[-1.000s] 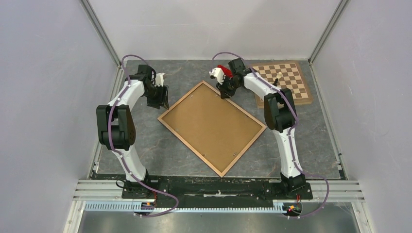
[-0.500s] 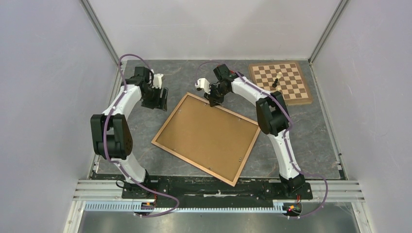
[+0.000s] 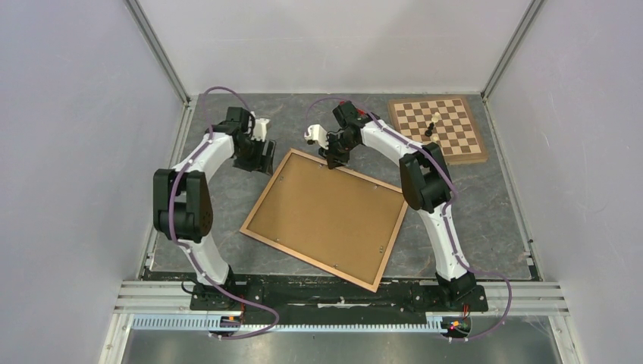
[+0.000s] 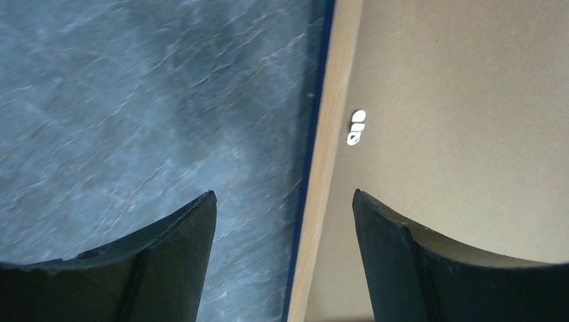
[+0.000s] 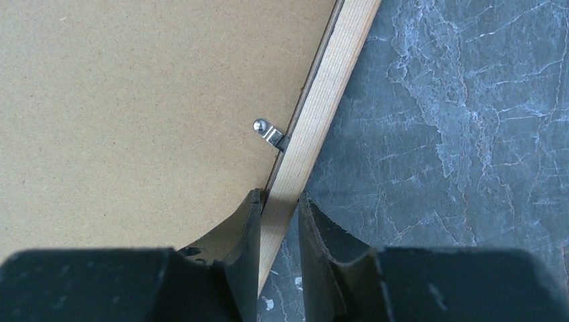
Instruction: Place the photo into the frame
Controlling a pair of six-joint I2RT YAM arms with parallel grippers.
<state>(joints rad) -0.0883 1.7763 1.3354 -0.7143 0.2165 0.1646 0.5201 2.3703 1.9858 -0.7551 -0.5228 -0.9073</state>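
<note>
Grey marble-pattern table, walled on three sides by pale panels.

Light wood frame lies flat on the table, mid-table and skewed, one corner pointing at the far wall and one at the arm bases. Back side is up. A dark blue outer edge shows along its rail in the left wrist view.

Brown fibreboard panel sits inside the frame and fills the whole opening.

Chessboard lies flat, well apart from the frame, off its far right side in the table's far right corner.

Right pincer is at the frame's far rail, just right of the far corner. Narrow and clamped on the wood rail: the right wrist view shows one finger on the panel side, the other on the table side, and the rail pinched between.

Left pincer is just left of the frame's far corner, at the left rail. Wide, holding nothing. In the left wrist view its fingers straddle the rail, one over the table and one over the panel. Contact with the frame: cannot tell.

Small metal clip is on the frame's far rail just ahead of the right pincer, its tab lying on the panel. Another small clip is on the panel just inside the left rail.

Small dark chess piece stands on the chessboard, well apart from the frame.
</note>
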